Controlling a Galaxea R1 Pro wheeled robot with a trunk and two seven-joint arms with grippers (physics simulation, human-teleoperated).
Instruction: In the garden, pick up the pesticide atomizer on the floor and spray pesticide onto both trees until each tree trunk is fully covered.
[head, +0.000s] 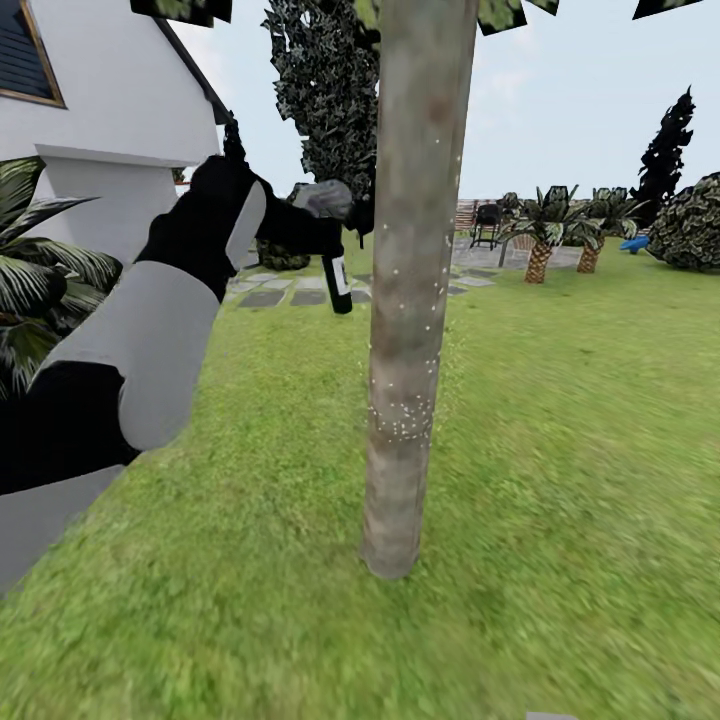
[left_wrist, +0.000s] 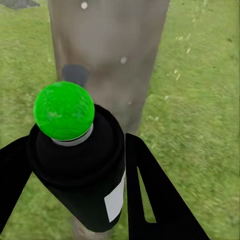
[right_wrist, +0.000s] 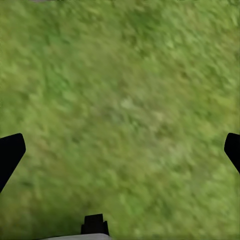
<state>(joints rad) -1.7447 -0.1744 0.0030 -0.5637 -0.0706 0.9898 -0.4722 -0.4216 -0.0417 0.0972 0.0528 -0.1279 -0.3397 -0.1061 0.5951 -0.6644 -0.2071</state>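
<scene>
While gripped: pesticide atomizer (left_wrist: 80, 170), contents unseen.

One atomizer (head: 337, 268), one trunk (head: 408, 300)

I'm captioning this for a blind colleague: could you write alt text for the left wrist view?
The left gripper holds the pesticide atomizer, a dark bottle with a white label and a green ball on top, aimed at a pale tree trunk just ahead. Green lawn surrounds the trunk.
</scene>
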